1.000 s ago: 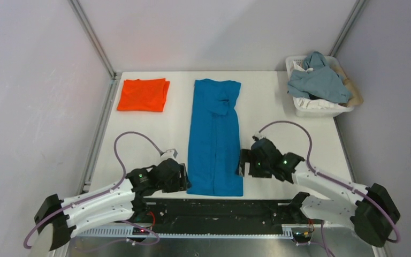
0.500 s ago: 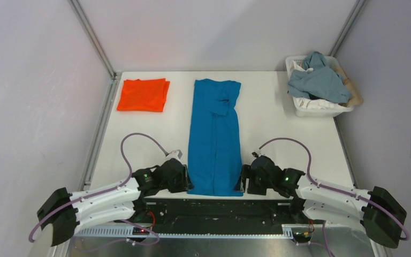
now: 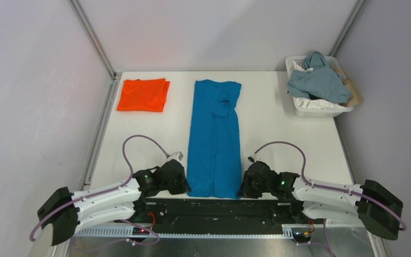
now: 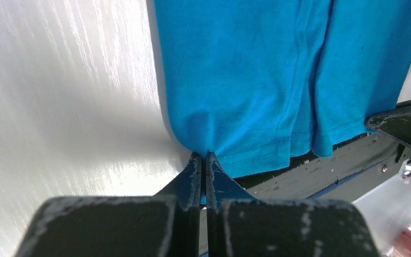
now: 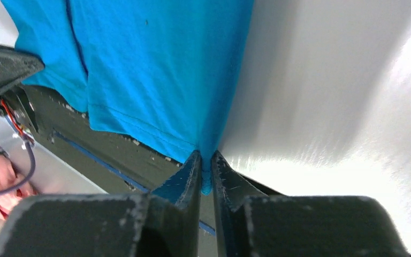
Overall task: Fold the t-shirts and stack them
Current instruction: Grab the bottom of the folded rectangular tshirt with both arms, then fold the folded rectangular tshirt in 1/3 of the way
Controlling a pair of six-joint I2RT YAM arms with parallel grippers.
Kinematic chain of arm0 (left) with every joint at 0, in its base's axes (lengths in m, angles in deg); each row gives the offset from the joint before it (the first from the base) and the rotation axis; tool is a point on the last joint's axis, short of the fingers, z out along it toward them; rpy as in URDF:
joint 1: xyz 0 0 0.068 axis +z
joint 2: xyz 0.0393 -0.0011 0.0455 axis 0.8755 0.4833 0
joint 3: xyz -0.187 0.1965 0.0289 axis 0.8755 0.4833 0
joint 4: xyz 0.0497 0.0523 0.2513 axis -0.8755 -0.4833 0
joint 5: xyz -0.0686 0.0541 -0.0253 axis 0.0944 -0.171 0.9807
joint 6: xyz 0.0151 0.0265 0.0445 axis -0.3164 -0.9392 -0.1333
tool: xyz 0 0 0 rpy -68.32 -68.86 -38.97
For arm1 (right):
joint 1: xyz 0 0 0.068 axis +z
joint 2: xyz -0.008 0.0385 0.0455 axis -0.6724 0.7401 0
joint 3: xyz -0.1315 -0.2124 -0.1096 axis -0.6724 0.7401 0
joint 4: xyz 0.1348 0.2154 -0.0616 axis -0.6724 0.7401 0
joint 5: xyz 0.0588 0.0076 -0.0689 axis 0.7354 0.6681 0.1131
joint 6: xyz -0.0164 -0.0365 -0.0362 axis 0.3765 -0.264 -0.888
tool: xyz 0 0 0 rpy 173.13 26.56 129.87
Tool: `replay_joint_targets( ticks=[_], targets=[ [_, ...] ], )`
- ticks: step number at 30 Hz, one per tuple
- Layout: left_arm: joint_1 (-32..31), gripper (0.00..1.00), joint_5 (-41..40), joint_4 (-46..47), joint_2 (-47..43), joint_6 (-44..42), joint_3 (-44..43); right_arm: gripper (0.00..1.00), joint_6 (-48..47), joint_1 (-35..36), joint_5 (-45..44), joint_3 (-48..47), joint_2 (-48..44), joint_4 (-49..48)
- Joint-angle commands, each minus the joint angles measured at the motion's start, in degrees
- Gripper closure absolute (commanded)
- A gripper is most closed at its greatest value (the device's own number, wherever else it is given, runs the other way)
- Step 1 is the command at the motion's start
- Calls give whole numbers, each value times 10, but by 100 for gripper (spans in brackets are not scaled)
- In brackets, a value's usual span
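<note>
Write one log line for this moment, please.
left gripper: shut on blue t-shirt hem corner | right gripper: closing on other hem corner | orange t-shirt: folded

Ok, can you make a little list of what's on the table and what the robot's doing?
Blue shirt: bright blue cloth t-shirt, folded into a long strip, centre
Orange shirt: bright orange cloth t-shirt, folded, far left
Basket: white plastic basket of clothes, far right corner
Left tool: pinching blue shirt's near left corner
Right tool: closing on its near right corner
</note>
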Motion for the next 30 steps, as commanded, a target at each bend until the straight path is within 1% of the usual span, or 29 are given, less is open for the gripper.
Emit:
replay_joint_targets(
  ticks=[1,4,7,11,14,15,16,19,22,24,28,30],
  targets=[
    [-16,100,38,0,-26,17,13,86,20,41,-18,0,-14,7],
    [-26,100,45,0,-55,24,14,89,20,63,-27,-7,-33,23],
    [-28,100,34,0,-73,21,4,91,1,66,-35,-21,-50,33],
    [-18,100,22,0,-57,-25,-43,91,-32,55,-60,-56,-60,61],
    [11,100,12,0,-14,-61,-95,91,-66,16,-54,-81,-53,60],
    [20,100,4,0,5,-77,-106,91,-81,-7,-49,-92,-50,58],
    [38,100,2,0,15,-86,-128,91,-89,-18,-45,-97,-43,50],
    [76,100,-12,0,57,-121,-175,92,-124,-79,-16,-119,-26,16],
    [126,100,-22,4,90,-148,-231,92,-152,-129,15,-144,13,-20],
    [151,100,-26,9,123,-161,-265,93,-173,-168,21,-174,47,-28],
    [205,100,-14,13,209,-172,-333,93,-195,-222,10,-228,107,-38],
    [228,100,-6,17,249,-179,-362,92,-202,-249,13,-248,137,-59]
  ],
)
